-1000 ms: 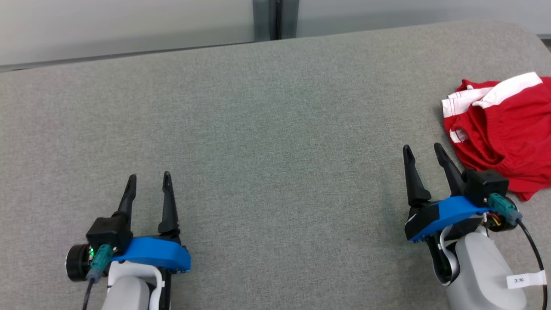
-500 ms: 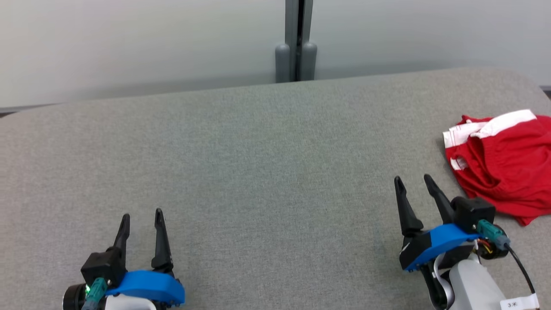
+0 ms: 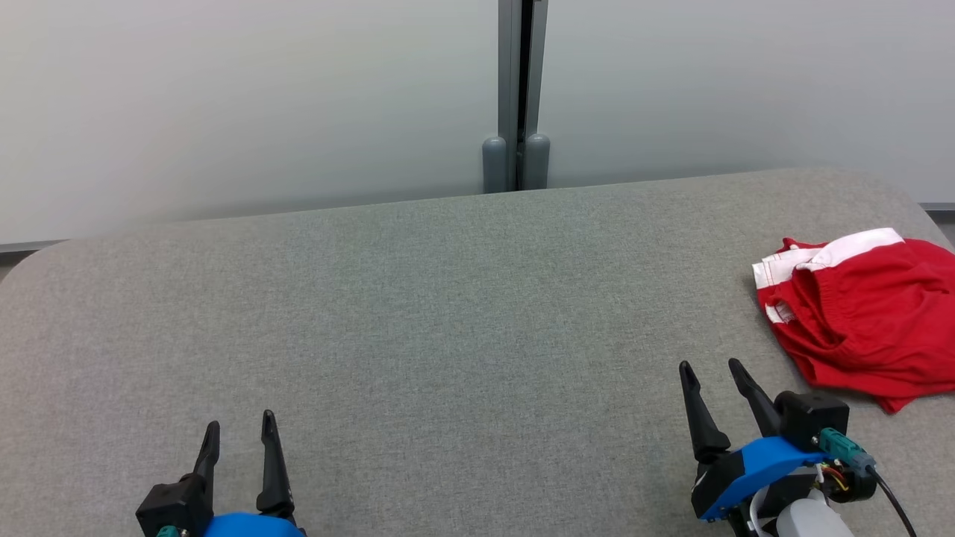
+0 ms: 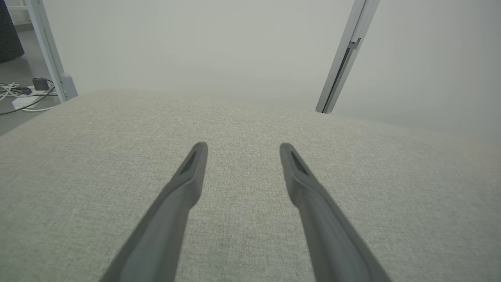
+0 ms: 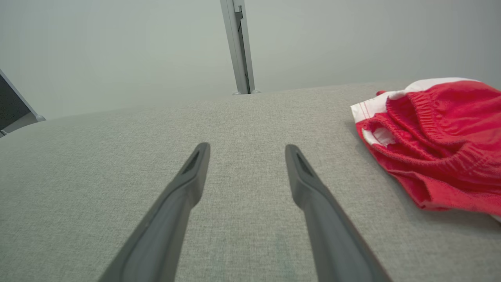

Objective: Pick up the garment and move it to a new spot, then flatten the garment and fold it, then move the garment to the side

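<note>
You have the garment (image 3: 858, 321), red with a white band, lying crumpled on the right of the grey table (image 3: 448, 298), close to its right edge. Your right gripper (image 3: 709, 365) hangs over the table at the near right with its fingers spread and nothing between them. Its tips are near the garment's left side but apart from it. Your left gripper (image 3: 240, 420) is at the near left, well apart from the garment, fingers likewise spread and empty. A post (image 3: 516, 89) stands beyond the far edge.
</note>
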Controlling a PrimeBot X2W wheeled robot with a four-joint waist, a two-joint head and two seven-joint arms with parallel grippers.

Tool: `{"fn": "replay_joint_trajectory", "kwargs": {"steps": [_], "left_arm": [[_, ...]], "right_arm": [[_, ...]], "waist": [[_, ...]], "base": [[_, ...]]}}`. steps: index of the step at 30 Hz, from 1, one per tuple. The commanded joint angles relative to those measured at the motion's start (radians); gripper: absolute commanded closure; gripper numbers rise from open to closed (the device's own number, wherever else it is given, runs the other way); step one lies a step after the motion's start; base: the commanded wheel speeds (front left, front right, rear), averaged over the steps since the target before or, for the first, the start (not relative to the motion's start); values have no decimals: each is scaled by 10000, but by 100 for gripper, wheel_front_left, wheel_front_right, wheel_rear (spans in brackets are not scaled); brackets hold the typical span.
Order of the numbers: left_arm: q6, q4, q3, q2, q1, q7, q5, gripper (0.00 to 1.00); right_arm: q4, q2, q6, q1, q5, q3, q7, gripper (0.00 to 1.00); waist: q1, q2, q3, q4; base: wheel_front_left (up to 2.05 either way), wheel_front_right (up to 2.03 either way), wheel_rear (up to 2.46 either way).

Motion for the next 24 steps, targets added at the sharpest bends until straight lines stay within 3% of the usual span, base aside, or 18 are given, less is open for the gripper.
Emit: {"fn": "replay_joint_trajectory", "kwargs": {"steps": [1, 10, 11, 15, 24], "left_arm": [[42, -55, -4, 3, 144, 5, -63, 0], [-132, -19, -27, 3, 287, 5, -264, 0], [-137, 2, -18, -2, 190, 1, -291, 100], [-141, 326, 15, -21, 286, 86, -374, 100], [-270, 146, 208, -17, 68, 576, -2023, 100]], "right_arm": [[38, -18, -2, 158, 99, 20, -43, 0], [31, -18, -2, 305, 218, 66, -43, 0], [40, 0, 0, 161, 194, 54, 2, 100], [321, 29, 0, 348, 272, 20, 94, 100], [-117, 24, 0, 425, 2011, -225, 596, 100]], "waist": [[2, 0, -60, -8], [2, 0, -238, 49], [2, 0, -243, 51], [2, 0, -245, 53], [2, 0, -238, 90]], "base": [[0, 0, 0], [0, 0, 0], [0, 0, 0], [0, 0, 0], [0, 0, 0]]}}
